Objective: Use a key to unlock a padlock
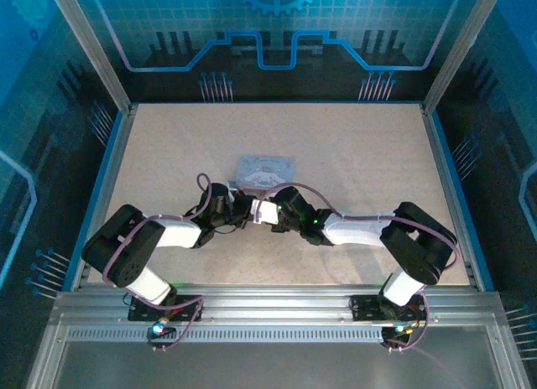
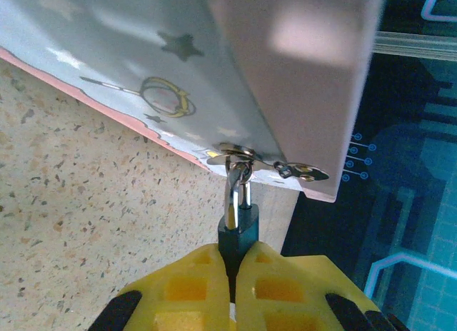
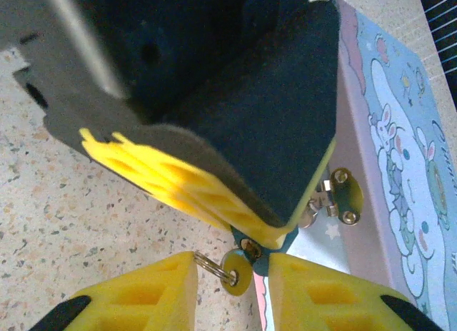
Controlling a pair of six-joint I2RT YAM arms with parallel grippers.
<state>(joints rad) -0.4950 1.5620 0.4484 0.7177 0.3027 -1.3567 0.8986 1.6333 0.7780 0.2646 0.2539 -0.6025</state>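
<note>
The dark blue padlock (image 2: 243, 230) hangs by its silvery shackle from the hasp (image 2: 246, 158) of a pale cartoon-printed tin (image 2: 128, 67). My left gripper (image 2: 234, 263) is shut on the padlock's body. In the right wrist view the key (image 3: 236, 271), a small round head with a wire ring (image 3: 208, 262), sticks out of the padlock's underside (image 3: 261, 260). My right gripper (image 3: 233, 264) has one yellow finger on each side of the key head, with a gap on both sides. The ring touches its left finger (image 3: 153, 292). From above, both grippers (image 1: 243, 213) (image 1: 271, 215) meet just in front of the tin (image 1: 266, 170).
The tin rests on a speckled beige tabletop (image 1: 352, 154) inside a metal-framed enclosure. The left gripper's black and yellow finger (image 3: 235, 131) looms just above my right fingers. The table's far edge and dark blue backdrop (image 2: 400, 202) lie well beyond the tin.
</note>
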